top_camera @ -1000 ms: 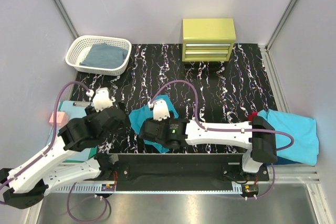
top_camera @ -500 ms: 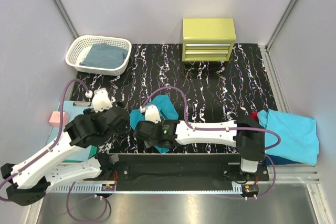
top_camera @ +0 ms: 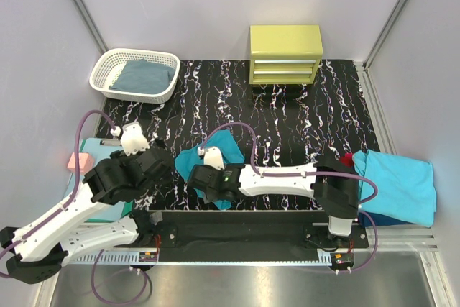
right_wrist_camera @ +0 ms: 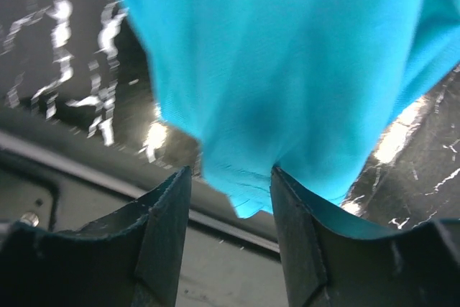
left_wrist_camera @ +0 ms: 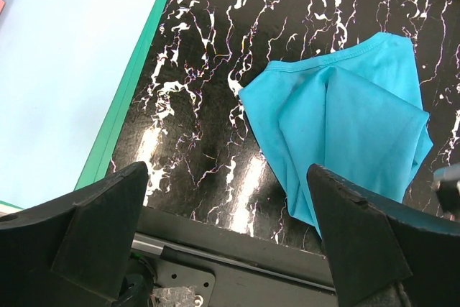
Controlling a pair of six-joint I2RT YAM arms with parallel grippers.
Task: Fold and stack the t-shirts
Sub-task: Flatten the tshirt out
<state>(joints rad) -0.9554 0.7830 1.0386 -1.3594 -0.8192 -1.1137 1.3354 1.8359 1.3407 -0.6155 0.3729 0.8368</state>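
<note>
Lying bunched, teal t-shirt (left_wrist_camera: 345,120) tapering nearward, right pincer (right_wrist_camera: 228,175) astride its tip

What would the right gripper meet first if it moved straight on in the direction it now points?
The teal t-shirt: its near edge sits between the fingers of the right gripper, so cloth comes first. How far beyond it the table lies is unclear.

Soft matt cloth t-shirt (left_wrist_camera: 345,127) on glossy marbled table (left_wrist_camera: 194,134).
</note>
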